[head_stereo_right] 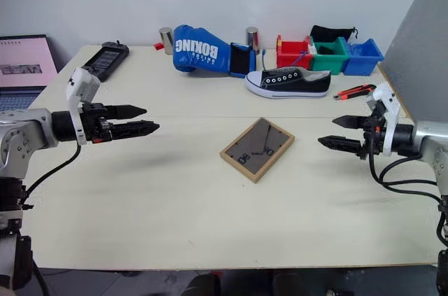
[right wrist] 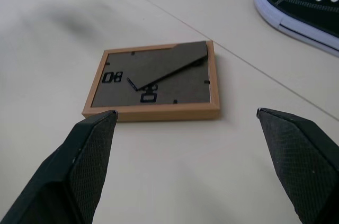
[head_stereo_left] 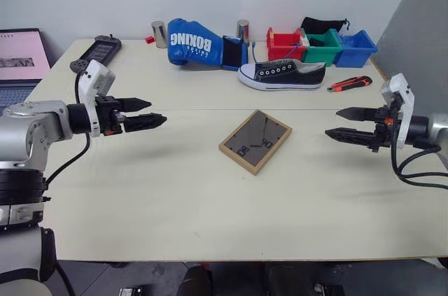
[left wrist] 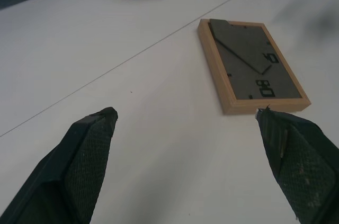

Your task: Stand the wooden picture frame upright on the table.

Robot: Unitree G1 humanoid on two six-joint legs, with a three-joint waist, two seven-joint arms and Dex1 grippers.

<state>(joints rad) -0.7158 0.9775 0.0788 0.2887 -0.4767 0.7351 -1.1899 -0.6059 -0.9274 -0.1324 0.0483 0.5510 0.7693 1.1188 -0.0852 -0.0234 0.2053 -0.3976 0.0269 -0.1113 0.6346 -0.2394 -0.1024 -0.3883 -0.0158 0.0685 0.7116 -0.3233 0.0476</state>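
The wooden picture frame (head_stereo_left: 255,141) lies flat and face down on the table (head_stereo_left: 175,191), just below the seam, its dark back panel with stand and clips turned up. It also shows in the wrist views (left wrist: 253,65) (right wrist: 153,81). My left gripper (head_stereo_left: 155,114) hovers open above the table, well to the left of the frame, pointing toward it. My right gripper (head_stereo_left: 334,122) hovers open to the frame's right, also pointing at it. Neither touches the frame, and nothing sits between either pair of fingers.
Along the back stand a blue boxing glove (head_stereo_left: 196,44), a black sneaker (head_stereo_left: 282,73), red, green and blue bins (head_stereo_left: 322,45), two metal cans (head_stereo_left: 159,33), a utility knife (head_stereo_left: 351,84) and a black handheld device (head_stereo_left: 98,51). A laptop (head_stereo_left: 19,58) sits off the table's left.
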